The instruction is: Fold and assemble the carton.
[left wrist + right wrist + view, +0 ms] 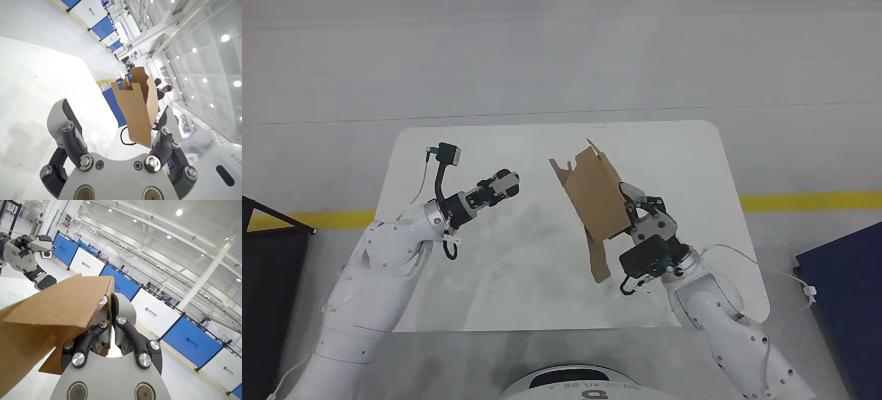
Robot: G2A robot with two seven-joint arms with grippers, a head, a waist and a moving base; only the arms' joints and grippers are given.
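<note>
Fingers [124,310] of the right gripper [112,303] are clamped tight on one wall of the brown carton [592,195], pinching the cardboard near its edge. Carton is partly opened into a sleeve with its flaps loose, held tilted above the white table [692,160] near its middle. Left gripper [508,184] has its fingers spread wide, holding nothing, facing the carton and apart from it.

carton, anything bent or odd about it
The carton is only half opened and tilted, pinched by one panel in the right gripper; the cut edge beside it looks ragged.
</note>
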